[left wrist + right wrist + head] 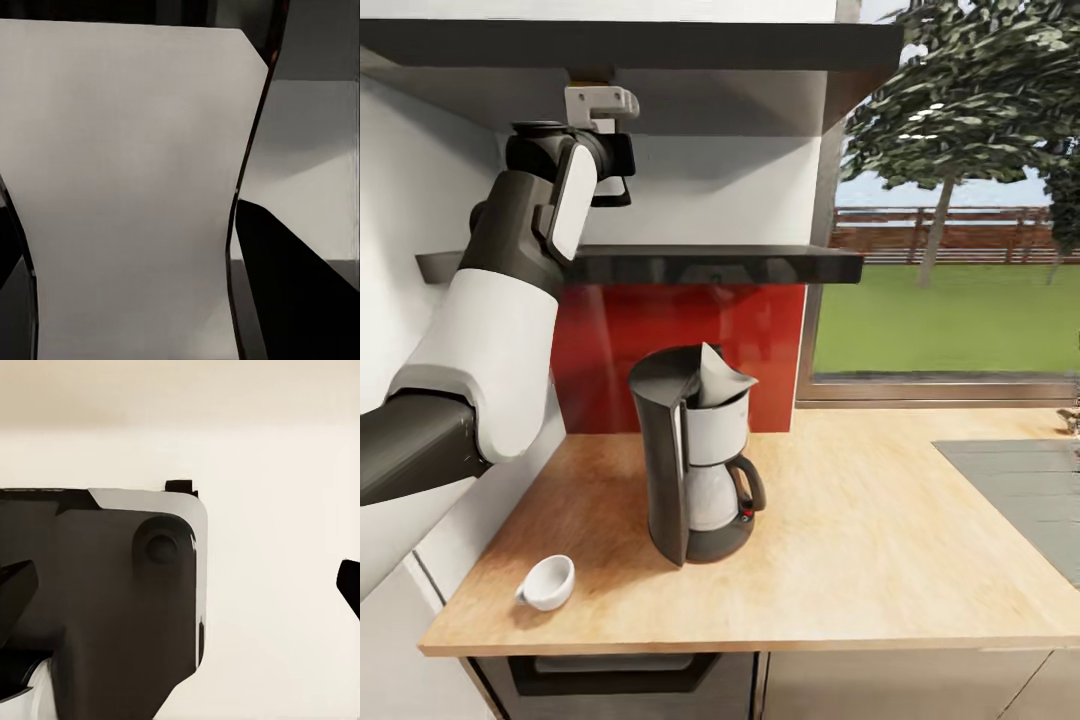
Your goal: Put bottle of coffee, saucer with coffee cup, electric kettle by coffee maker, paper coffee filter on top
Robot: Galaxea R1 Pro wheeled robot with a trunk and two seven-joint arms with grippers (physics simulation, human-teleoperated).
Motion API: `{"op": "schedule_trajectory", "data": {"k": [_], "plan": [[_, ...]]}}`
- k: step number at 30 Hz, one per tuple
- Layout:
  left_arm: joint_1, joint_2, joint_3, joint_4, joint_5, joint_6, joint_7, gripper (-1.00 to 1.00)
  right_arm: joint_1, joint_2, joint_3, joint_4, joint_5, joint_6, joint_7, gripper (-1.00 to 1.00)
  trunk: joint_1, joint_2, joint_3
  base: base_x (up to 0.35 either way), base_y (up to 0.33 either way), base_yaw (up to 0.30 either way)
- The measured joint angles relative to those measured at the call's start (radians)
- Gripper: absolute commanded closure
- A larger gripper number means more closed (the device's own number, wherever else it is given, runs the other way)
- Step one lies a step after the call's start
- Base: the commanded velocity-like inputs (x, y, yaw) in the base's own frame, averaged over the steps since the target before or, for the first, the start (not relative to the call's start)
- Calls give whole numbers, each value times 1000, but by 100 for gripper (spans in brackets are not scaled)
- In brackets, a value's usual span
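The coffee maker (695, 470) stands on the countertop (880, 540), with a white paper coffee filter (717, 378) sticking out of its top. A white coffee cup (548, 582) stands upright near the counter's front left corner. My left arm reaches up over the black kitchen shelf (710, 263), where its wrist hides most of the left gripper (615, 165). In the left wrist view the bottle of coffee, its white label (127, 187) very close, sits between dark fingers (285, 285) of the left gripper (124, 210), which press its waist. My right gripper (180, 592) is open, facing a beige wall.
A red backsplash (660, 340) runs behind the coffee maker. A grey inset panel (1020, 490) lies in the counter at right, under a large window (950, 250). An upper board (660, 45) hangs above the shelf. A dishwasher front (610, 680) sits below the counter.
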Motion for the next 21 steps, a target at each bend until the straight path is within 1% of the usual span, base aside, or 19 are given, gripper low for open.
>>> {"op": "schedule_trajectory", "data": {"k": [8, 12, 15, 21], "plan": [[1, 1, 0, 4, 2, 0, 1, 100, 0, 0, -1, 0, 0, 0, 0, -100, 0, 0, 0, -332, 0, 0], [1, 1, 0, 8, 3, -1, 0, 100, 0, 0, -1, 0, 0, 0, 0, -100, 0, 0, 0, -267, 0, 0], [8, 1, 0, 9, 5, -1, 0, 100, 0, 0, -1, 0, 0, 0, 0, -100, 0, 0, 0, -139, 0, 0], [20, 2, 1, 10, 7, -1, 0, 100, 0, 0, -1, 0, -1, 1, 0, -100, -1, 0, 0, -25, 0, 0]]}}
